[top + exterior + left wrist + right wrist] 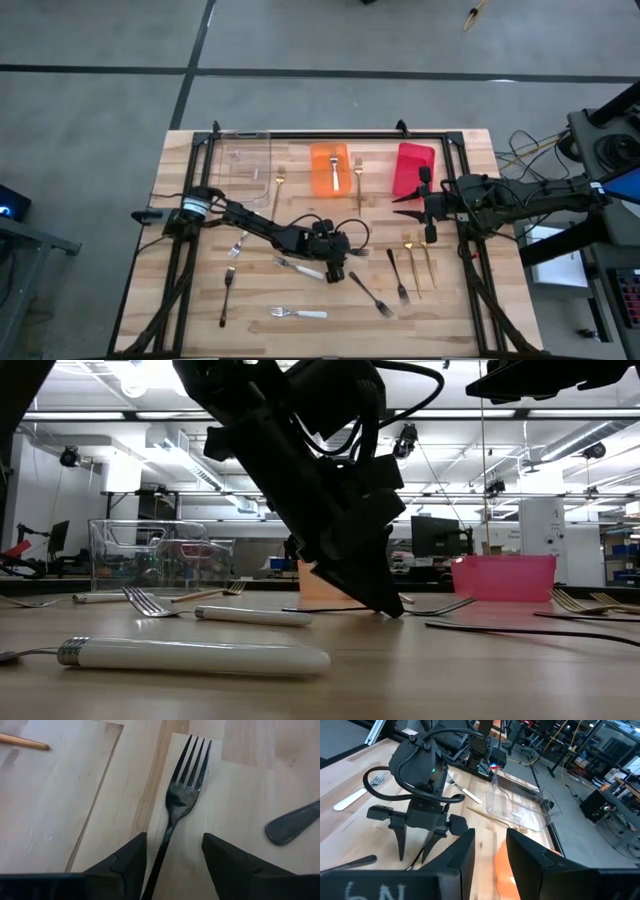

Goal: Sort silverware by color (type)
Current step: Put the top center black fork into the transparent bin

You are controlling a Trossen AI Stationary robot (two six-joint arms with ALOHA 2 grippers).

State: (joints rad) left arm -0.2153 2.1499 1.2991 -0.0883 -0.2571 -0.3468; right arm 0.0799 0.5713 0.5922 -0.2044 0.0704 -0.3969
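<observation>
the left gripper (pixel 334 272) is low over the middle of the table (pixel 470 320), with its tips down at the wood. in the left wrist view its two fingers (pixel 127 865) stand apart on both sides of the thin handle of a dark fork (pixel 180 800), and there is a gap between each finger and the handle, so the gripper is released and holds nothing for now. the fork lies flat, its prongs pointing away from the gripper.

the right gripper (pixel 422 210) waits beside the red bin (pixel 414 168), above the table. its fingers (pixel 462 855) are parted with only air between them, so it also carries nothing.

the other forks are spread on the table: white-handled forks (pixel 300 313) near the front, gold forks (pixel 418 262) on the right side, one gold fork (pixel 278 190) beside the clear bin (pixel 246 160), and one fork (pixel 335 170) already lies in the orange bin (pixel 329 166).

i judge that the step in hand is the picking of this dark fork. the next move calls for closing the fingers evenly on the handle, which is slim and flat on the wood, so the tips must stay very low or they may slip over it. after that the fork needs lifting and carrying to the bin for its kind; which bin that is, i cannot tell.
</observation>
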